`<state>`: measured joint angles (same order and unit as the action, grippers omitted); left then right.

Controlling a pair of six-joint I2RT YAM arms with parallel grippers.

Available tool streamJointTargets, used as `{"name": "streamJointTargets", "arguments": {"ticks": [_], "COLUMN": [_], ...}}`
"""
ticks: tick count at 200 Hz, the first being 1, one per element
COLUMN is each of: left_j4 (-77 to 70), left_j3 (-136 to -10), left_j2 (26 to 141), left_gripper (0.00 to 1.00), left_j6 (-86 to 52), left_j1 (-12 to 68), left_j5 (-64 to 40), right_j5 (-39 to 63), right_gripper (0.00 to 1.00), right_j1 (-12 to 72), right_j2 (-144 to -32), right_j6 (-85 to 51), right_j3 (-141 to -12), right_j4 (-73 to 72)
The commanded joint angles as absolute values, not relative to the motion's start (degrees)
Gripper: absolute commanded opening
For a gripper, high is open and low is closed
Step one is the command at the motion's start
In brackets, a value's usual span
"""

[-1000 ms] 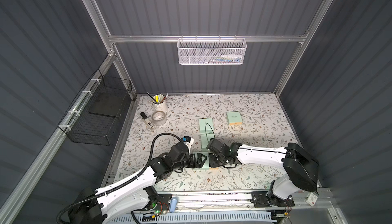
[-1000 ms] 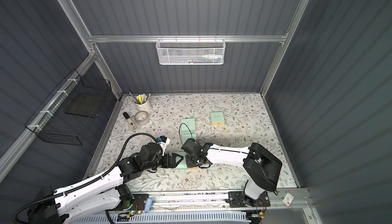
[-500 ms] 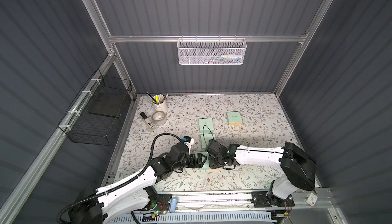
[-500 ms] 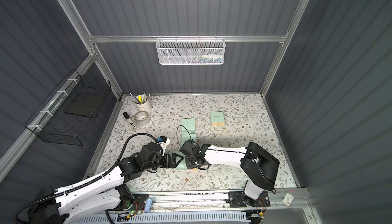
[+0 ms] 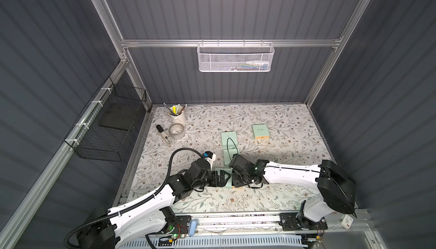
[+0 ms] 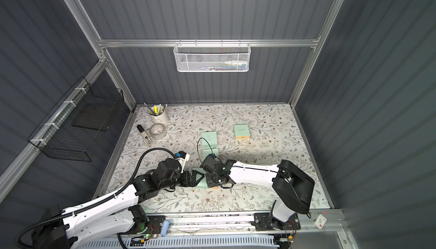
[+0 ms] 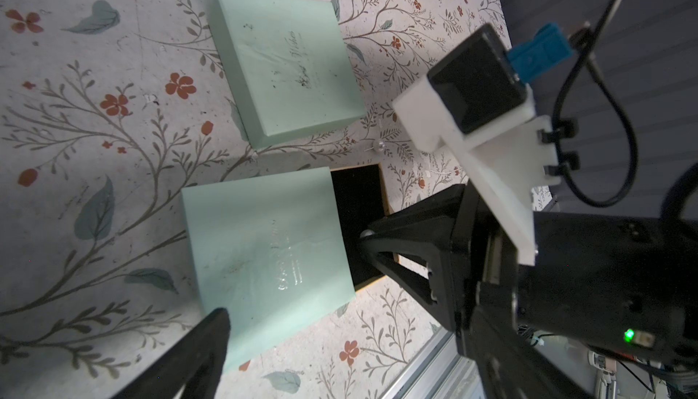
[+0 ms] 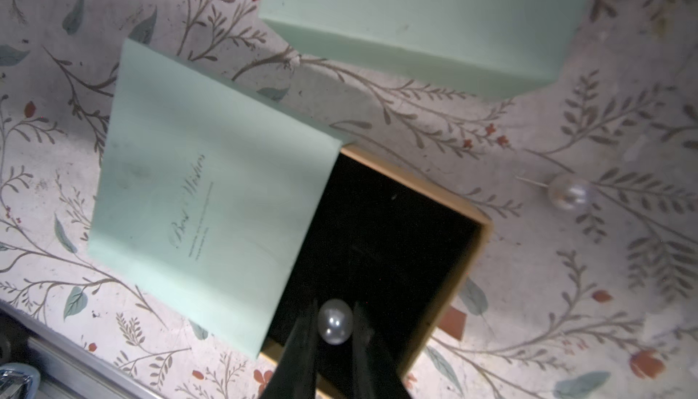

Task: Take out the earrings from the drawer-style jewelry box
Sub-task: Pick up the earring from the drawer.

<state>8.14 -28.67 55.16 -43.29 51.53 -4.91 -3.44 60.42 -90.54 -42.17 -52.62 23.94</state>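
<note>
You're mid-pick: right gripper [image 8: 334, 309] looks pinched on the round white pearl earring [image 8: 335, 323] in the black drawer [image 8: 396, 234] of the mint cardboard box [image 8: 211, 174], left gripper [image 5: 223, 180] wide open, empty; lift gently next

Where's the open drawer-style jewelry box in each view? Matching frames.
Both top views: jewelry box front centre, mostly hidden.
Left wrist: jewelry box in foreground, black drawer sticking out.
Right wrist: jewelry box mid-frame, right hand holding a pearl earring over the drawer.
Shared landmark: closed mint box beside it.
</note>
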Motion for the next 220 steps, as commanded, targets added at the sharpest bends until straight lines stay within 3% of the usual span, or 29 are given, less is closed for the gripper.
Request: {"name": "streamJointTargets", "arguments": {"ticks": [1, 112, 167, 220], "left_j4": [7.8, 7.5, 6.7, 7.3], "left_j3": [-27.8, -27.9, -28.2, -28.6], "left_j2": [55.5, 55.8, 57.1, 56.7], "left_gripper": [1.0, 1.0, 1.0, 1.0], "left_j6": [-43.3, -43.3, -43.2, -42.7], "left_j1": [51.2, 51.2, 51.2, 51.2], "left_j5": [-4.9, -5.1, -5.4, -5.3], "right_j5": [-3.9, -2.3, 0.1, 3.1], "right_gripper": [0.19, 0.19, 0.19, 0.2], "right_j1": [60.7, 59.5, 58.2, 51.8], "right_j2": [-88.8, -86.5, -80.1, -71.0], "right_j6": [-42.4, -42.7, -43.4, -44.8], "right_j3": [-52.5, -51.1, -48.9, -41.7], "right_j4": [24.9, 24.5, 22.6, 21.3]}}
